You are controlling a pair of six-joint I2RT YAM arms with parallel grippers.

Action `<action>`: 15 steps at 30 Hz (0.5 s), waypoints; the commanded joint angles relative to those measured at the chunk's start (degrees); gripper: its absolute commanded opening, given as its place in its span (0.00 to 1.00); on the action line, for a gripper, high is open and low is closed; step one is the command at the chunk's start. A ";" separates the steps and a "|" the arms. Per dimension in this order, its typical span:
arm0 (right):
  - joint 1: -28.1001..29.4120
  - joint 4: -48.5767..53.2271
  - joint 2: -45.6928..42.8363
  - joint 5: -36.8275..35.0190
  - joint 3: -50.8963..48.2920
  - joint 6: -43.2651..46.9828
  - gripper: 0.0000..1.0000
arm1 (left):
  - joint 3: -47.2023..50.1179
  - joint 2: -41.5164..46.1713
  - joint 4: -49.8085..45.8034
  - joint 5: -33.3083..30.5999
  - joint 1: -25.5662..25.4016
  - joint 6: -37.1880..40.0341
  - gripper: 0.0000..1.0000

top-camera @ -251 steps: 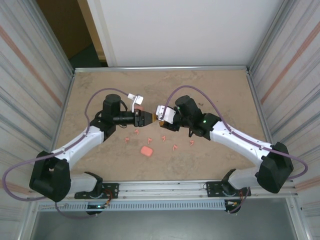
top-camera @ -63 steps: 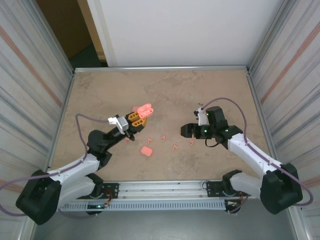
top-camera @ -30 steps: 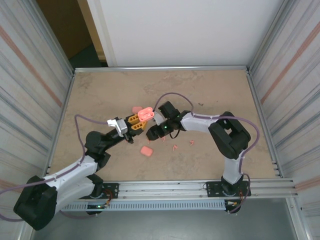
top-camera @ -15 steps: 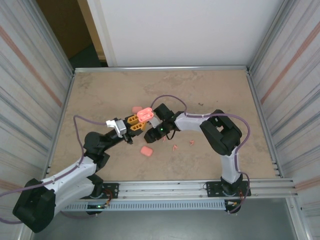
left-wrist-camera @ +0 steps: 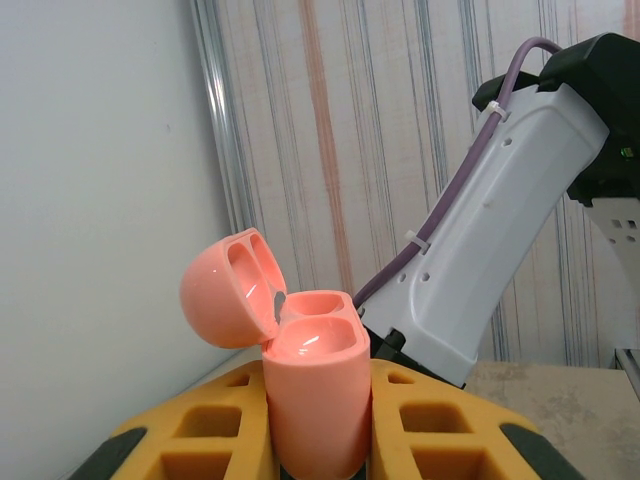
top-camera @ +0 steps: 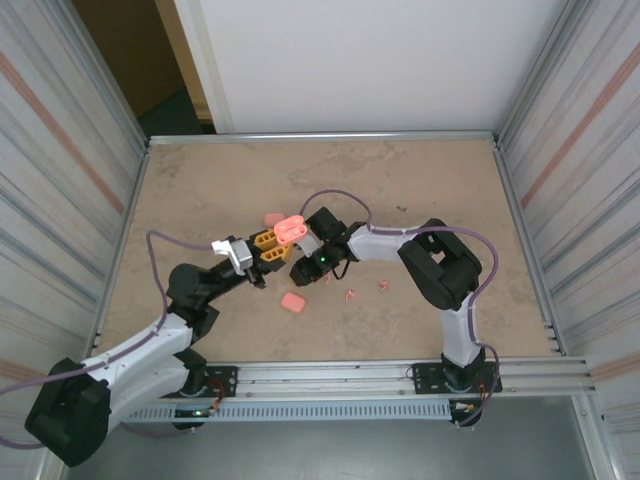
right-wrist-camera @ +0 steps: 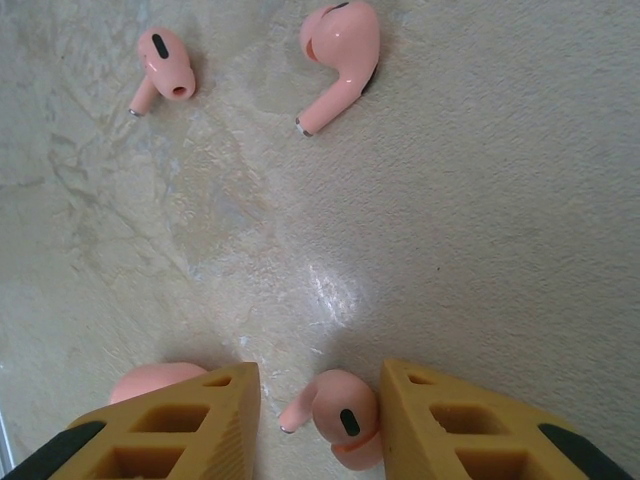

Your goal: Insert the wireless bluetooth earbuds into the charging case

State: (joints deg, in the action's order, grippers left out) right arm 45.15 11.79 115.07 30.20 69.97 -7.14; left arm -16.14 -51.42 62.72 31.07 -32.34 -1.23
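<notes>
Between the closed yellow fingers of the left end effector point(top-camera: 272, 243) stands a pink case point(left-wrist-camera: 315, 400), gripped upright with its lid point(left-wrist-camera: 228, 290) swung open. Just beside it, the right end effector point(right-wrist-camera: 315, 395) sits low on the worktop point(right-wrist-camera: 480, 200), jaws apart around one earbud point(right-wrist-camera: 342, 420) lying close against one finger; contact is hard to judge. Ahead of those fingers lie two more earbuds point(right-wrist-camera: 165, 65) point(right-wrist-camera: 340, 45).
</notes>
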 commanded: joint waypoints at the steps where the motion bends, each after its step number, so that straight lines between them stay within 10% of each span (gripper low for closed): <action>1: 0.82 3.55 0.31 -0.42 -0.50 1.60 0.34 | 0.15 1.01 0.30 0.19 0.20 0.82 0.00; 15: 1.19 2.98 -0.98 -2.89 -1.44 2.37 0.19 | 0.14 1.21 -0.49 0.13 0.22 0.98 0.00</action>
State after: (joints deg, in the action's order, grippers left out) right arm 45.50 12.27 115.00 28.42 69.89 -5.69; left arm -16.14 -51.42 61.43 31.05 -32.34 -1.23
